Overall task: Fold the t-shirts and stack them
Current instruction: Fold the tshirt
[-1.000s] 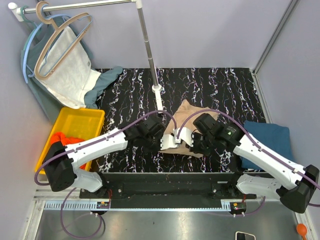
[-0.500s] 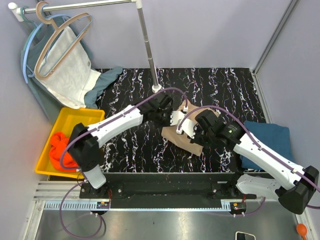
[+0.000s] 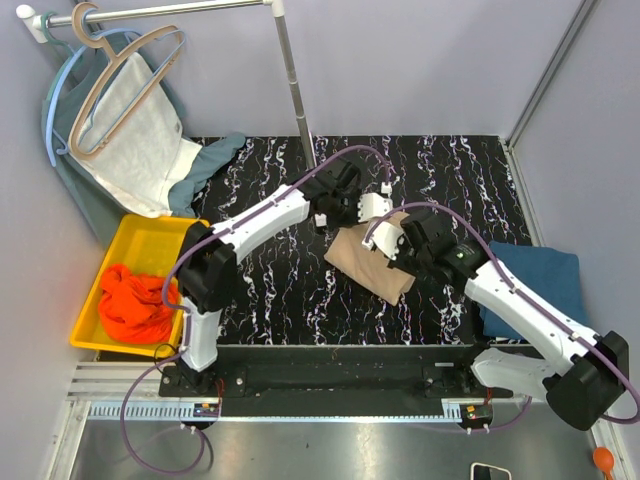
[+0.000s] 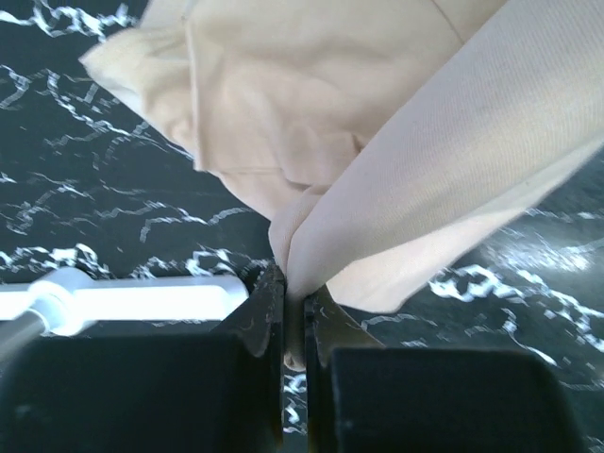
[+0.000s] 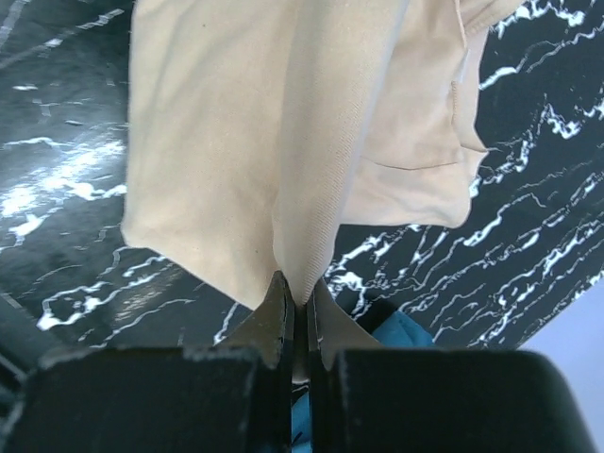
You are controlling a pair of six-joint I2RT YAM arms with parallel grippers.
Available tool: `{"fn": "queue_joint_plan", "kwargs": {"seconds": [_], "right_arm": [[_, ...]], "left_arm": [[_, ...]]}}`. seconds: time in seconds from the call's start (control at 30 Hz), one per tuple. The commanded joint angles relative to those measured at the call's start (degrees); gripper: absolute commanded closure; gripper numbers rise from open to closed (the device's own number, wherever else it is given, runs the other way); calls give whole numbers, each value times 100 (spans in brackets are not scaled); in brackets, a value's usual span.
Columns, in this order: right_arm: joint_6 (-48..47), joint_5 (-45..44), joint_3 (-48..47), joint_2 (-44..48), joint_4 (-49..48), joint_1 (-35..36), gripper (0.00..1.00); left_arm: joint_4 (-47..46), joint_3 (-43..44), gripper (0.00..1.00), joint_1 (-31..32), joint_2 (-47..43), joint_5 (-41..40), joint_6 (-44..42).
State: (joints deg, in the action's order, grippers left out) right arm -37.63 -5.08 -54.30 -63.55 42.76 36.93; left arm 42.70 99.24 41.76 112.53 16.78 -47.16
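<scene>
Left tool (image 4: pixel 294 283) and right tool (image 5: pixel 294 294) each clamped a pinched edge of beige-tan soft cotton t-shirt (image 3: pixel 365 265); uneven pulling could free fabric, skewing fold.

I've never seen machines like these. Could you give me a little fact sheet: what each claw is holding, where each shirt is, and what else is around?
Left gripper: shut on a fold of the beige shirt
Right gripper: shut on another fold of the same shirt
Beige shirt: partly folded, mid-table, pinched at two points
Orange shirt: crumpled in the yellow bin, on the left
Teal shirt: lying at the table's right edge
Table: black, marbled
Upper left: a white cloth hanging
</scene>
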Motion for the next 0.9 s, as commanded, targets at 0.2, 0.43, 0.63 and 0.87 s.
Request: {"fn": "queue_joint_plan", "kwargs": {"seconds": [0.2, 0.43, 0.63, 0.87], "right_arm": [[-570, -151, -28, -404, -585, -616, 100], [-676, -151, -159, -421, -594, -801, 100], [-658, -195, -370, -360, -524, -819, 100], [-658, -265, -625, -272, -348, -827, 100]], "left_arm": [[-367, 1457, 100, -124, 980, -78, -118], [-657, 1765, 100, -124, 1096, -25, -31], [-929, 1678, 100, -124, 868, -16, 13], [-1097, 1686, 100, -107, 639, -60, 22]]}}
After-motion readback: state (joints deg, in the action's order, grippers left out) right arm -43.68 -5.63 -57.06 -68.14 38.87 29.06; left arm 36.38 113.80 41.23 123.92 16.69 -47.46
